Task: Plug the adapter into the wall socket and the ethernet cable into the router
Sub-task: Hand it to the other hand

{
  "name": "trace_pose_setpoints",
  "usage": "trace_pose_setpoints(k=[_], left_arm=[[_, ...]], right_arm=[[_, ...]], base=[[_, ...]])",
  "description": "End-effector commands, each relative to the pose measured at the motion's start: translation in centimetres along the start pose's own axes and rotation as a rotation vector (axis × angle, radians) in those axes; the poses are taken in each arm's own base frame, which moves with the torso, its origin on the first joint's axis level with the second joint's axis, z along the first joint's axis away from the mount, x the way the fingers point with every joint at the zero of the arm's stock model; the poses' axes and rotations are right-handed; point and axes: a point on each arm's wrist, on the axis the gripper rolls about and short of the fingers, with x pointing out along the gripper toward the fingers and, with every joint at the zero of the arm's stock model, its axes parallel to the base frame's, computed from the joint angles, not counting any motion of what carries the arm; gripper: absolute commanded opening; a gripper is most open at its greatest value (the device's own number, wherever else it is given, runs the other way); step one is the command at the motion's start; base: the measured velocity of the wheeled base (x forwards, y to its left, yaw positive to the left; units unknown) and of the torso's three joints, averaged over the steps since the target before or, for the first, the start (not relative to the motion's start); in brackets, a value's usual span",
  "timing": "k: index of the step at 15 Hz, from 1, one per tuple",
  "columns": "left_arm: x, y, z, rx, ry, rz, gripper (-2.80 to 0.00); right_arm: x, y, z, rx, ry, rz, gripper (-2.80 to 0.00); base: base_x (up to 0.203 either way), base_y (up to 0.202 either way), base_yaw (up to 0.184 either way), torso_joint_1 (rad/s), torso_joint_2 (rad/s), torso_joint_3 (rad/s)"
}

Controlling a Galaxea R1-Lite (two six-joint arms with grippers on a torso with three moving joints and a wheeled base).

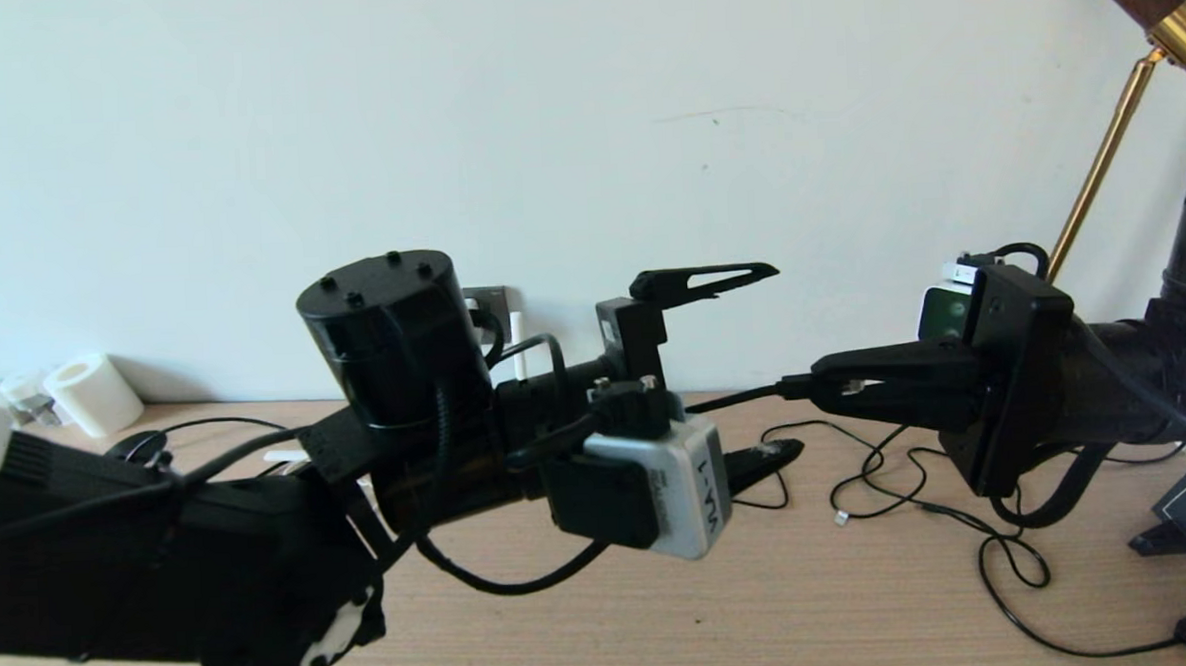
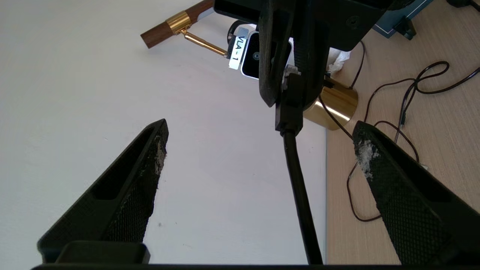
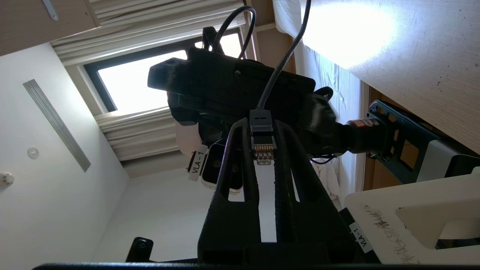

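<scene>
At the centre right of the head view the right gripper pinches the ethernet cable by its connector, probably for a handover, because the left gripper waits opposite with fingers wide around the cable.

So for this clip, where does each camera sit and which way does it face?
Head view: from the robot's head, looking forward and down at the wooden table top and wall; both arms show, left gripper open, right gripper shut on the ethernet cable.
Left wrist view: behind the left gripper's open fingers, facing the right gripper.
Right wrist view: behind the right gripper's fingers, facing up past the left arm.
Shared: all three show the cable's connector end.
</scene>
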Motion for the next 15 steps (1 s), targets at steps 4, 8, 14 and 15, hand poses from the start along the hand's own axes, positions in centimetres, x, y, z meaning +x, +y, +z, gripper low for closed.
trace_pose_setpoints(k=[4, 8, 14, 15], left_arm=[[0.5, -0.7, 0.5, -0.002, -0.018, -0.015, -2.80], [1.1, -1.3, 1.2, -0.012, -0.028, -0.027, -2.80], [1.2, -1.4, 1.2, -0.014, -0.025, -0.027, -2.80], [1.1, -1.4, 1.2, -0.013, -0.025, -0.025, -2.80]], right_arm=[[0.2, -0.2, 0.2, 0.011, 0.005, -0.002, -2.80], [0.2, -0.2, 0.2, 0.013, 0.000, -0.004, -2.80], [0.2, -0.3, 0.2, 0.016, 0.004, -0.005, -2.80], [0.2, -0.2, 0.1, 0.016, 0.004, -0.004, -2.80]], base=[[0.000, 0.000, 0.000, 0.000, 0.00, 0.000], [0.000, 0.000, 0.000, 0.000, 0.00, 0.000], [0.000, 0.000, 0.000, 0.000, 0.00, 0.000], [0.000, 0.000, 0.000, 0.000, 0.00, 0.000]])
